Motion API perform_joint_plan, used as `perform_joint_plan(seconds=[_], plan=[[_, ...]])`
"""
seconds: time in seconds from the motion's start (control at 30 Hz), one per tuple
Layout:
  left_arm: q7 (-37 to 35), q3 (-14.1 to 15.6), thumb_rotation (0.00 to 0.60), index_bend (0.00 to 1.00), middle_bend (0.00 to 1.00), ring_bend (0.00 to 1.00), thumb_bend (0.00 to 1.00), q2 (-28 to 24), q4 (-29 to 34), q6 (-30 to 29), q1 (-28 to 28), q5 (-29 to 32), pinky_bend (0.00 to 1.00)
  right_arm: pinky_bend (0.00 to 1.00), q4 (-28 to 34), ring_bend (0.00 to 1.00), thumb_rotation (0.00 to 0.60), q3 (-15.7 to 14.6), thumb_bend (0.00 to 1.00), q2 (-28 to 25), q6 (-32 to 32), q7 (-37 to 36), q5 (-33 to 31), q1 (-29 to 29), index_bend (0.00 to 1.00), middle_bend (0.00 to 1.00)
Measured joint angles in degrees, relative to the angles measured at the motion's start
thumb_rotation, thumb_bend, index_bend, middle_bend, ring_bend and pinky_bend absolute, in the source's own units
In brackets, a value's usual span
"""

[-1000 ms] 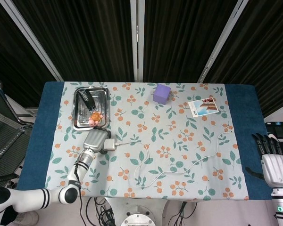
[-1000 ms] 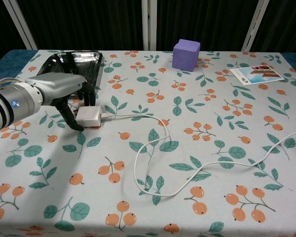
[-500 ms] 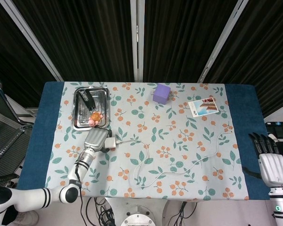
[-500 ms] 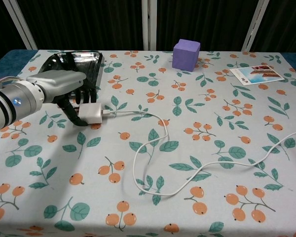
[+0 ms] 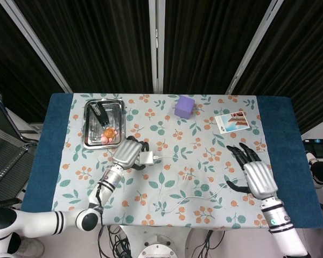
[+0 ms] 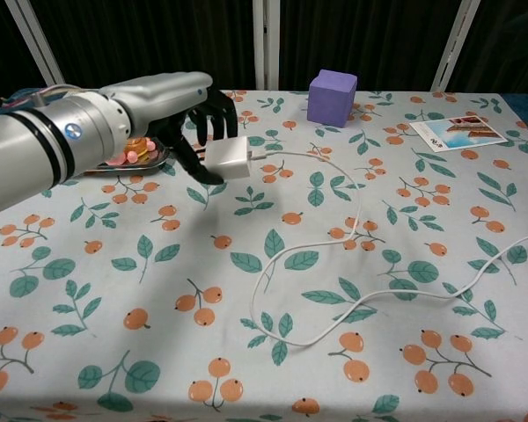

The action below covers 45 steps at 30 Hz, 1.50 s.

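Observation:
My left hand (image 5: 128,152) (image 6: 172,101) grips a white charger block (image 5: 147,158) (image 6: 229,158) and holds it lifted above the floral tablecloth (image 5: 204,134), just right of the metal tray (image 5: 88,129). A white cable (image 6: 359,198) runs from the block and snakes across the cloth to the right. My right hand (image 5: 254,173) hovers over the right part of the table with fingers spread, holding nothing, close to the cable's far stretch. It does not touch the cable.
The tray holds a dark tool and a pink and orange toy (image 5: 107,133) (image 6: 128,149). A purple cube (image 5: 184,106) (image 6: 332,97) stands at the back middle. A picture card (image 5: 232,121) (image 6: 453,132) lies at the back right. Blue table margins flank the cloth.
My left hand has lifted the charger block off the cloth and carried it right and away, dragging the cable. My right hand has swung in from the table's right edge over the cloth.

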State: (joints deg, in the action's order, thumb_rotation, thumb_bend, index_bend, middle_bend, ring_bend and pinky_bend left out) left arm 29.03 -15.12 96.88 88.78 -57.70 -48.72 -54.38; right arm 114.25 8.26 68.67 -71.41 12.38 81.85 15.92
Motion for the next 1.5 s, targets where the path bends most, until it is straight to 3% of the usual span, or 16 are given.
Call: perform_joint_plan(seconds=[0.33, 0.73, 1.03, 1.5], plan=[[2.4, -2.2, 0.600, 0.58, 0.56, 0.42, 0.33, 1.1, 3.8, -3.6, -2.1, 1.1, 0.26, 0.17, 5.2, 0.06, 0.600, 6.2, 0.15, 10.7, 3.6, 15.6, -19.5, 9.8, 0.26, 0.23], [6.4, -2.3, 0.600, 0.58, 0.56, 0.42, 0.34, 3.9, 4.7, -7.1, -3.9, 2.3, 0.26, 0.15, 2.9, 0.07, 0.600, 13.7, 0.20, 20.6, -0.4, 25.5, -39.1, 21.6, 0.38, 0.28], [8.1, -3.2, 0.600, 0.58, 0.56, 0.42, 0.34, 4.3, 6.1, -9.1, -4.6, 3.1, 0.26, 0.15, -0.6, 0.08, 0.600, 14.8, 0.20, 23.4, -2.2, 25.6, -44.1, 25.0, 0.44, 0.29], [9.0, -3.0, 0.600, 0.58, 0.56, 0.42, 0.33, 5.1, 6.2, -10.1, -5.4, 3.4, 0.26, 0.15, -3.6, 0.09, 0.600, 14.8, 0.24, 25.1, -2.0, 22.8, -46.5, 27.8, 0.49, 0.31]])
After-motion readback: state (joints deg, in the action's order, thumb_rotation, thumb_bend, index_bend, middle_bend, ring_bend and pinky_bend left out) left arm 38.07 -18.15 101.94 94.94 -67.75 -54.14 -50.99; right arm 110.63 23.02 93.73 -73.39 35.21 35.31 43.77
